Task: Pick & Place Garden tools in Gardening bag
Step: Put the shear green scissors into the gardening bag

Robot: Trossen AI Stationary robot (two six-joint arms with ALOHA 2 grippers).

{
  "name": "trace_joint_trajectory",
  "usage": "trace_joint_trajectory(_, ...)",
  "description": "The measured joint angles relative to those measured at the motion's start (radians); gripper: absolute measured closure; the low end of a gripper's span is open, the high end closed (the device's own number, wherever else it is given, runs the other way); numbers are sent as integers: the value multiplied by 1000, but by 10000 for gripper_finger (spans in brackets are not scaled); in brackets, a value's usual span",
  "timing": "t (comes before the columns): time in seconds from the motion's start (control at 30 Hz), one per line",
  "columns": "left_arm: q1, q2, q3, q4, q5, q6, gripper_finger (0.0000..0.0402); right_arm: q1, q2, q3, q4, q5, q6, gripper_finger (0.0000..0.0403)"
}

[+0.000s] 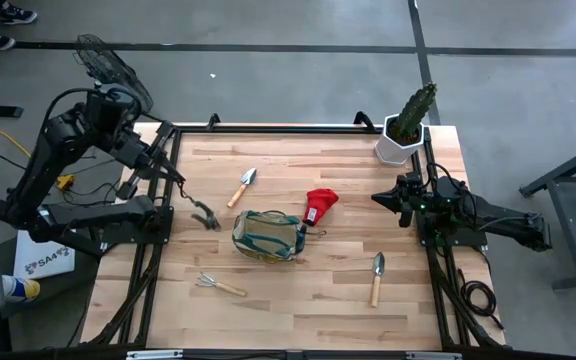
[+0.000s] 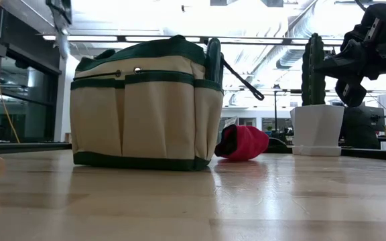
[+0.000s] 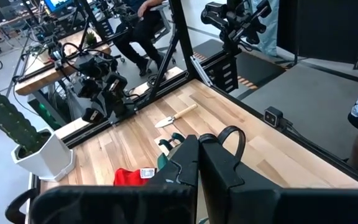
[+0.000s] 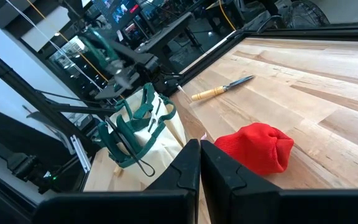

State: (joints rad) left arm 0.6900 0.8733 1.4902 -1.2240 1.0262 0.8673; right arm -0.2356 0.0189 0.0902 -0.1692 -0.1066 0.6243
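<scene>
The tan gardening bag (image 1: 268,237) with green trim stands upright mid-table; a dark shears handle (image 2: 213,57) with a black strap sticks out of its side pocket. A pair of pruning shears (image 1: 206,217) hangs in the air left of the bag, held in my shut left gripper (image 1: 180,185). Lying flat on the wood are the red glove (image 1: 320,205) right of the bag, one trowel (image 1: 243,187) behind it, one trowel (image 1: 376,277) at the near right, and the hand rake (image 1: 218,285) at the near left. My right gripper (image 1: 376,197) rests shut at the table's right edge. My left gripper is shut on the pruning shears, coming from the table's far left and slanting slightly down. In the left wrist view the fingers (image 3: 185,168) hide the place of contact; a green part (image 3: 168,146) and a black loop (image 3: 232,140) show just past the tips. The shears are clear of the table.
A cactus in a white pot (image 1: 406,125) stands at the far right corner. Black frame rails (image 1: 158,250) run along the table's left and right sides. A person (image 3: 145,18) sits beyond the table's right side. Bare wood lies along the near edge between rake and trowel.
</scene>
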Motion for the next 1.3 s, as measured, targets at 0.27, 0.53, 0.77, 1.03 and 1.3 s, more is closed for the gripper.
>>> trace_joint_trajectory(0.27,-111,28,0,34,-99,-12,401,0,0,0,0,0,0,399)
trace_joint_trajectory(0.53,-195,55,0,77,-201,-59,401,0,0,0,0,0,0,399)
trace_joint_trajectory(0.77,-228,80,0,97,-226,-74,401,0,0,0,0,0,0,399)
trace_joint_trajectory(1.03,-280,113,0,126,-260,-89,401,0,0,0,0,0,0,399)
trace_joint_trajectory(1.3,-306,137,0,151,-282,-95,401,0,0,0,0,0,0,399)
